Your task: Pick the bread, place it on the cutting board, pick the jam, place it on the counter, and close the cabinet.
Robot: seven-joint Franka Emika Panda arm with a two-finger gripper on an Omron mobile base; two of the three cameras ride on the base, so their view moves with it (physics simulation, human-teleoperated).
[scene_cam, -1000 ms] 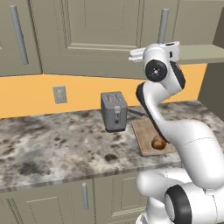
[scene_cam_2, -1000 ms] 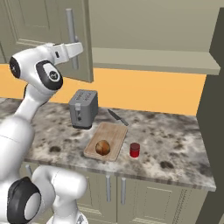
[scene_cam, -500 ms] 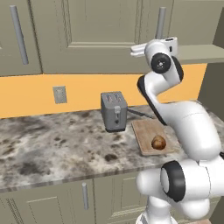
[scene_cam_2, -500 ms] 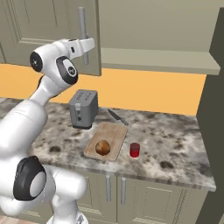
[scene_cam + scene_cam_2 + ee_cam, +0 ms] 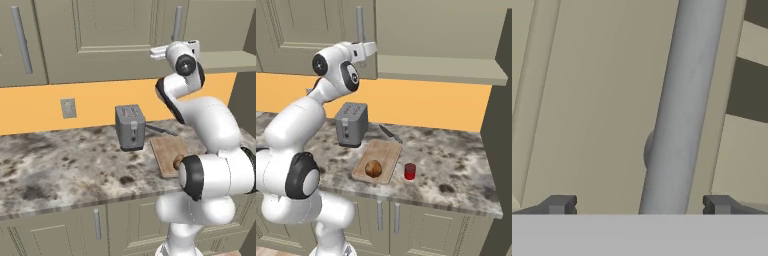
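Observation:
My gripper (image 5: 370, 48) is raised to the cabinet door (image 5: 316, 30) and is open. In the hand view the door's long grey bar handle (image 5: 682, 110) runs up between the two fingertips (image 5: 558, 204) without touching either, and a dark gap shows past the door's edge. The bread (image 5: 373, 168) lies on the cutting board (image 5: 387, 150), which rests on the counter (image 5: 456, 170). The red jam (image 5: 410, 171) stands on the counter just right of the board. In the left base view my arm covers most of the bread (image 5: 177, 161) on the cutting board (image 5: 165, 150).
A grey toaster (image 5: 351, 124) stands left of the board, with a knife (image 5: 390, 133) lying behind the board. A tall dark panel (image 5: 501, 125) closes off the counter's right end. Low cabinet doors (image 5: 386, 220) sit under the counter edge.
The arm has swung with the cabinet door, and the door and its handle have turned in toward the cabinet front. Bread, jam and board have not moved.

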